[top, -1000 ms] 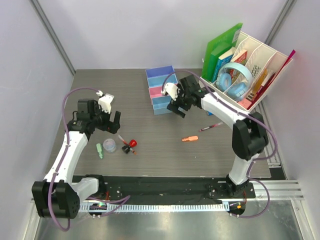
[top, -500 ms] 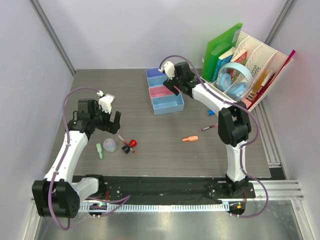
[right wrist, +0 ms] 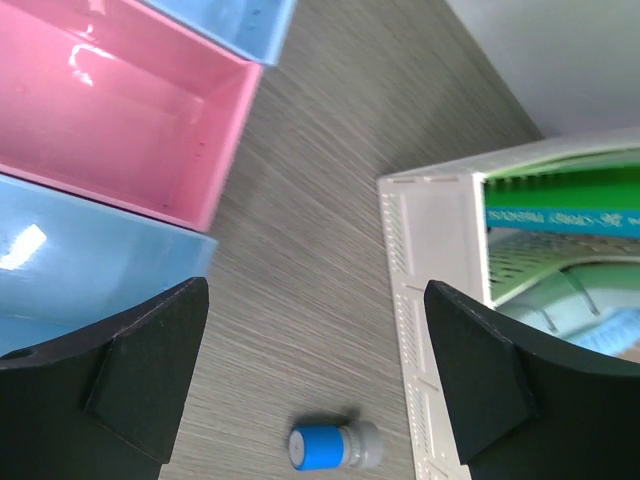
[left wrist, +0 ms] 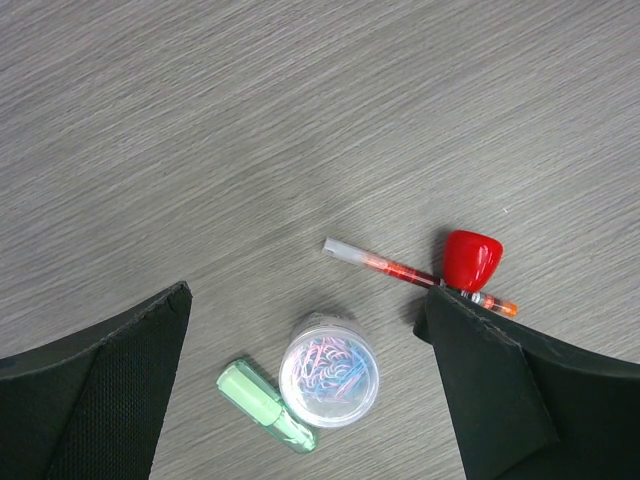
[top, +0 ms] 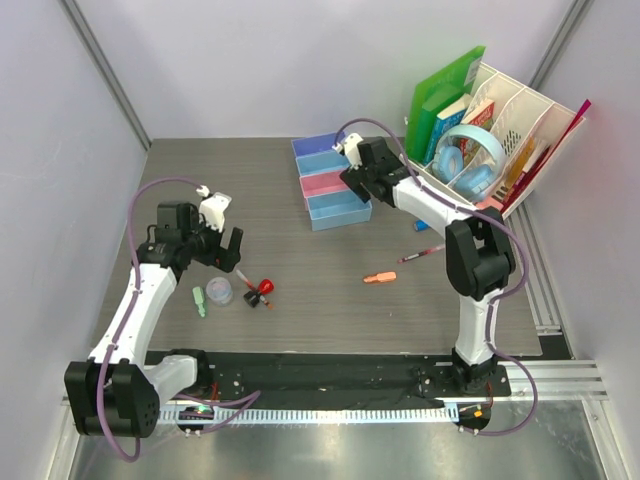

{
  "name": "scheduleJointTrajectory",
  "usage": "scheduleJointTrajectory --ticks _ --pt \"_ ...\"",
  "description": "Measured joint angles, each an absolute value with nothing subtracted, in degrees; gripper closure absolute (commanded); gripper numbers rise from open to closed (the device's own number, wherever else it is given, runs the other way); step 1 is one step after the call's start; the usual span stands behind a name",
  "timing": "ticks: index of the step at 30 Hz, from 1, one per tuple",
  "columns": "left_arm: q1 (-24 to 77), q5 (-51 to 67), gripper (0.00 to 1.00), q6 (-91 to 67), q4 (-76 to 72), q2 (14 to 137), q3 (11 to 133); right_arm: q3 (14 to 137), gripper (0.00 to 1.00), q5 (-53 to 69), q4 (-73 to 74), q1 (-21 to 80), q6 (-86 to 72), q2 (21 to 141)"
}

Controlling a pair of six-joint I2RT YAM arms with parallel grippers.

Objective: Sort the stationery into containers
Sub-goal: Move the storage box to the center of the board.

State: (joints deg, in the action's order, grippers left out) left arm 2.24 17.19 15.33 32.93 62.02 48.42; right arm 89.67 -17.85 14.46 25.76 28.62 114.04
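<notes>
Pieces of stationery lie loose on the grey wood-grain table (top: 330, 310), all outside the trays. Nearest the arm bases, on the left, sits a short pale-green plastic piece (left wrist: 265, 408), and just beside it a round clear tub of coloured paper clips (left wrist: 329, 370). A little further out lies a slim red pen (left wrist: 385, 266) with a clear end, running up against a glossy red rounded piece (left wrist: 473, 260). The left gripper (top: 226, 250) hangs above this cluster with its jaws spread wide and nothing between them; in its wrist view the tub and the pen show in the gap.

Out in the middle, toward the right, a short orange piece (top: 379, 278) lies by itself. Beyond it, apart, lies a slim red-and-dark pen (top: 421, 254). Further on, a small blue-capped bit (right wrist: 322, 446) lies on the table close to the corner of the white perforated desk organizer (top: 520, 120).

The right arm is stretched far out. The right gripper (right wrist: 316, 340) hovers over the strip of table between the trays and the organizer, jaws wide, gripping nothing.

The four small open plastic trays (top: 338, 212) stand joined in a row running away from the arms — light blue, pink, light blue, purple-blue. At the far right the organizer leans back, holding green folders (top: 447, 85), books (top: 452, 115) and blue headphones (top: 470, 160).
</notes>
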Motion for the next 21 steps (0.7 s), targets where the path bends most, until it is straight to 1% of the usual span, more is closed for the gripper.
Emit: scheduleJointTrajectory --ticks 7,14,15,18,19,21 --pt "2.24 18.06 0.00 15.49 32.84 62.02 47.97 83.40 0.07 -20.64 10.46 24.23 27.38 108.36" --pt "2.24 18.24 0.00 15.49 32.84 62.13 47.40 80.88 0.08 -22.06 8.88 23.99 27.42 107.79" --pt "2.24 18.26 0.00 15.49 32.84 62.13 47.40 80.71 0.09 -21.87 8.84 24.01 27.33 108.05" --pt "2.24 18.26 0.00 15.49 32.84 62.15 47.40 80.68 0.18 -21.43 8.71 24.18 26.94 109.45" --pt "2.24 18.26 0.00 15.49 32.84 62.19 47.40 80.66 0.25 -21.28 8.71 24.32 26.81 110.00" --pt "2.24 18.24 0.00 15.51 32.84 62.28 47.40 80.64 0.29 -20.78 8.82 25.04 26.74 111.28"
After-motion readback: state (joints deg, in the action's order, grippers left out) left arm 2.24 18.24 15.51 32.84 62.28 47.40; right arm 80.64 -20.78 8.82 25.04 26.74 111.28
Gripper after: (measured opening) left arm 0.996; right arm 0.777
